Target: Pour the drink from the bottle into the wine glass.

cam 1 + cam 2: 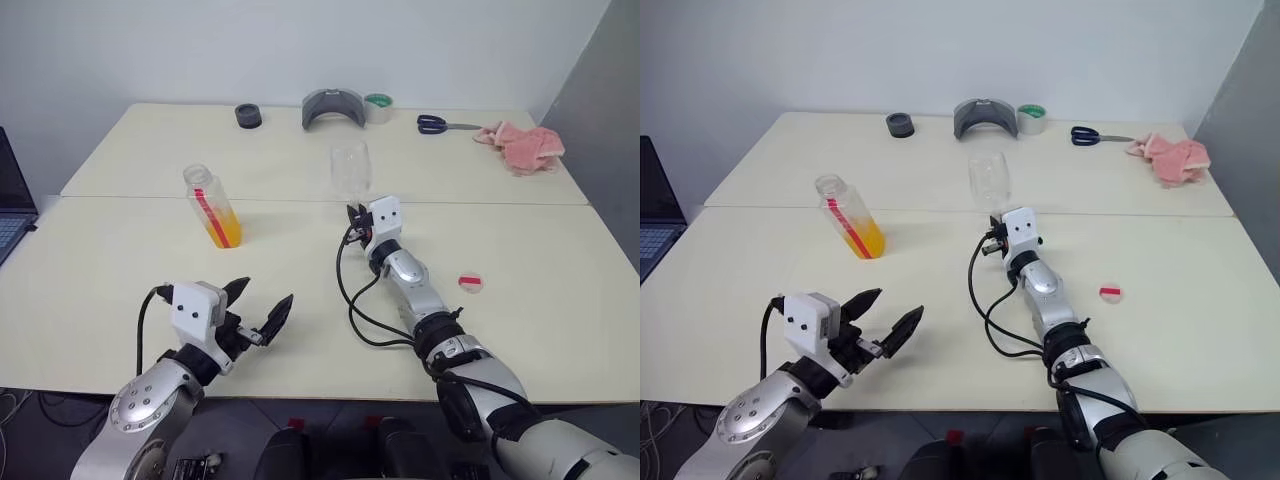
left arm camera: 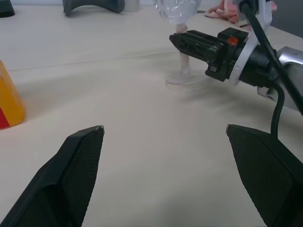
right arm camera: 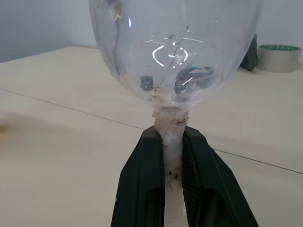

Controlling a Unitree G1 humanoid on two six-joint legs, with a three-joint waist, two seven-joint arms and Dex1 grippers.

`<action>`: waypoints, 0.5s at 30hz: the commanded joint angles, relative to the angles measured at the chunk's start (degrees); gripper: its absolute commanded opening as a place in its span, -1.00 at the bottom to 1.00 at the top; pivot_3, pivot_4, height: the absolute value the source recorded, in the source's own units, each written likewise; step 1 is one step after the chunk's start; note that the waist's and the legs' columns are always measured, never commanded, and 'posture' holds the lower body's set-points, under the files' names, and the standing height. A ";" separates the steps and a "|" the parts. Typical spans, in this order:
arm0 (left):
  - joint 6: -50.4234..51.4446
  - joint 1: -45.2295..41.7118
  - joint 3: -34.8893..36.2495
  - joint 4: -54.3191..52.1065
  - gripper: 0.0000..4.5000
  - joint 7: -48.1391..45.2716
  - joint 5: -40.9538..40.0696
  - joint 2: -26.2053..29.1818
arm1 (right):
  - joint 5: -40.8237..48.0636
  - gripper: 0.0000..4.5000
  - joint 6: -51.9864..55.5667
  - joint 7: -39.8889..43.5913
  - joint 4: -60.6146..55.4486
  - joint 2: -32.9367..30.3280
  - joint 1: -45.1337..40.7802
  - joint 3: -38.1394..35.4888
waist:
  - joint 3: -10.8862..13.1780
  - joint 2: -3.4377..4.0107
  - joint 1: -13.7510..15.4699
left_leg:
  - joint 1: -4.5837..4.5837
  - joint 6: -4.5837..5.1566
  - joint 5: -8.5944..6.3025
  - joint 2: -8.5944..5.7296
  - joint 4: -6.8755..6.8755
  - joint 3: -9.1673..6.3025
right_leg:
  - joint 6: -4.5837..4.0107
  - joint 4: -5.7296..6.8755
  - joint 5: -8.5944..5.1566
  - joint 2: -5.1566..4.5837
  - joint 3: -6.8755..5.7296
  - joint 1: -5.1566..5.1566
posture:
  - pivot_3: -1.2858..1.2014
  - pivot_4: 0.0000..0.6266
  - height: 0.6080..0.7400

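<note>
Fingers of the right gripper (image 3: 173, 156) pinch the stem of the wine glass (image 1: 350, 168), upright mid-table. Left gripper (image 1: 262, 310) hangs wide open near the table's front edge, holding nothing; the uncapped bottle (image 1: 211, 205) of orange drink (image 1: 224, 230) stands beyond it.

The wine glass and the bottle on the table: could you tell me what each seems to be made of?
The wine glass looks like clear, colourless glass or hard plastic: fully see-through, with sharp glints on its bowl; the look leaves that open. The right hand is clamped on its stem. The bottle appears to be thin clear plastic, judging by its squarish moulded walls, with the orange drink showing through.
</note>
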 commanded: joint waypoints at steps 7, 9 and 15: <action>-1.16 -2.08 -0.86 -1.16 1.00 0.33 0.23 0.04 | -2.53 -0.91 13.17 6.26 -10.37 -6.29 9.63 3.07 | -0.15 -0.18 0.07 | 1.04 0.02 -0.02 -0.06 -0.07 -0.02 | -0.10 -0.10 -0.12 0.17 -0.03 1.05 | 0.03 -0.52 1.00; -1.24 -2.10 -1.01 -1.13 1.00 0.26 0.20 -0.05 | -2.90 -0.91 17.15 6.79 -15.12 -7.75 12.15 3.86 | -0.18 -0.19 0.07 | 1.08 0.02 -0.02 -0.05 -0.07 -0.06 | -0.10 -0.07 -0.13 0.20 -0.04 1.08 | 0.03 -0.52 1.00; -1.25 -1.67 -1.16 -1.23 1.00 0.52 0.43 -0.30 | -2.78 -0.91 19.51 6.76 -21.64 -8.06 13.00 5.15 | -0.25 -0.28 0.37 | 1.04 0.01 -0.02 -0.06 -0.08 -0.15 | -0.14 -0.08 -0.17 0.20 -0.03 1.08 | 0.03 -0.52 1.00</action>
